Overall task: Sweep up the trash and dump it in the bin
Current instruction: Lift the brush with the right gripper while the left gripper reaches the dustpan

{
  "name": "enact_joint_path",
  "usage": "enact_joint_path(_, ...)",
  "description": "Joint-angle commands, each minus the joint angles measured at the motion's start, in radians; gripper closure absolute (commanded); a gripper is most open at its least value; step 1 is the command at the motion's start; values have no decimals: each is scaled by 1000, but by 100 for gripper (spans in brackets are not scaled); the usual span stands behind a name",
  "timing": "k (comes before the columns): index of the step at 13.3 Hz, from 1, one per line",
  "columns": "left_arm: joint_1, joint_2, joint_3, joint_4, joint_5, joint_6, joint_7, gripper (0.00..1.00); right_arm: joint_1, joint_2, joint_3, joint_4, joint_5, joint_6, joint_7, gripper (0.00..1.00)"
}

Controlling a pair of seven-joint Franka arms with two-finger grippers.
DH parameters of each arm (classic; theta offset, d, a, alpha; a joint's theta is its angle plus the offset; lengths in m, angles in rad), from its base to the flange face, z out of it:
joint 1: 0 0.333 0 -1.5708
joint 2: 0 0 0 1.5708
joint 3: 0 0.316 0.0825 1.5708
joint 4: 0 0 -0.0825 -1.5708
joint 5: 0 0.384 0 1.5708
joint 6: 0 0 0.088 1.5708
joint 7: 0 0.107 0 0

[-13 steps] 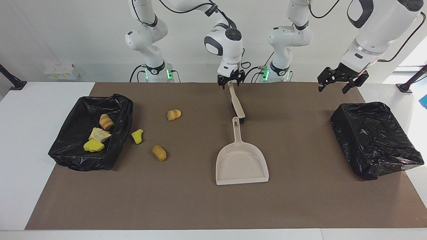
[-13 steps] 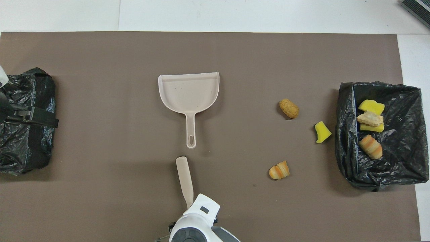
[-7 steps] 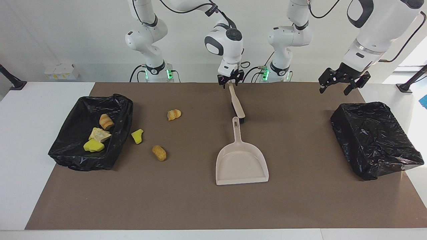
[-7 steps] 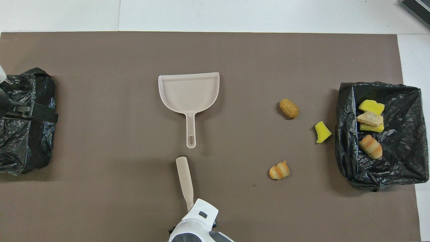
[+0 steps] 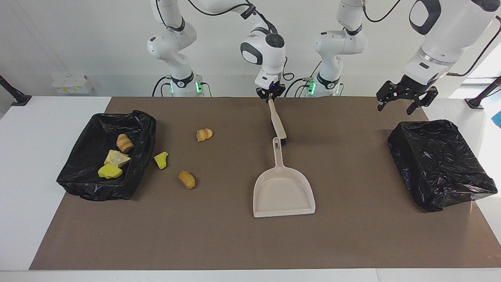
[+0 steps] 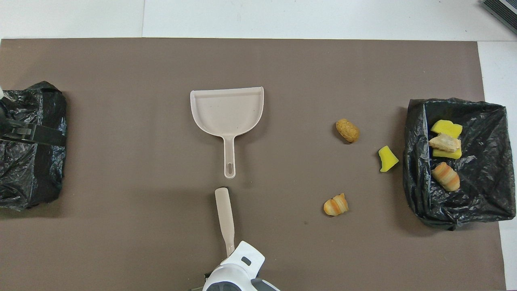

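The right gripper (image 5: 271,95) was seen closed on the handle end of the brush (image 5: 277,122), its fingertips pinching the handle; the brush head was rested on the mat (image 5: 352,243), just beside the tip of the dustpan's handle and nearer to the robots than the dustpan (image 5: 283,188). The left gripper (image 5: 403,102) was held in the air with its jaws spread, holding nothing, over the mat's edge near the covered bin (image 5: 440,162) at the left arm's end of the table. The trash was found in two groups. Four pieces were lodged in the open bin (image 5: 84,184) at the right arm's end: two yellow wedges (image 6: 446,128), one pale lump (image 6: 444,142) lying on them, and one striped roll (image 6: 445,176). Three pieces were left on the mat beside that bin: a yellow wedge (image 5: 161,160) nearest its wall, a brown lump (image 5: 187,179) farther from the robots, and a striped roll (image 5: 204,134) nearer to them.
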Motion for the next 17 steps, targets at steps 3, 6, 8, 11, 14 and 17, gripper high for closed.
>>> enact_joint_path(3,-2,-5,-4,-26,10,50,14,0,-24,-120,-11,8,24,-145,123,100)
enact_joint_path(6,-20,41,-16,-23,2,94,13,0,-98,-214,-13,22,18,-306,144,100)
enact_joint_path(8,-80,69,-14,-26,-3,130,4,0,-135,-239,-13,22,18,-358,151,100)
enact_joint_path(11,-160,121,-14,-28,-3,182,-70,0,-190,-263,-13,7,3,-434,203,100)
enact_joint_path(14,-269,194,-14,-36,-3,297,-248,0,-264,-267,-13,-27,-7,-438,289,100)
enact_joint_path(17,-376,283,-13,-46,5,422,-408,0,-305,-302,-13,-94,-7,-441,416,100)
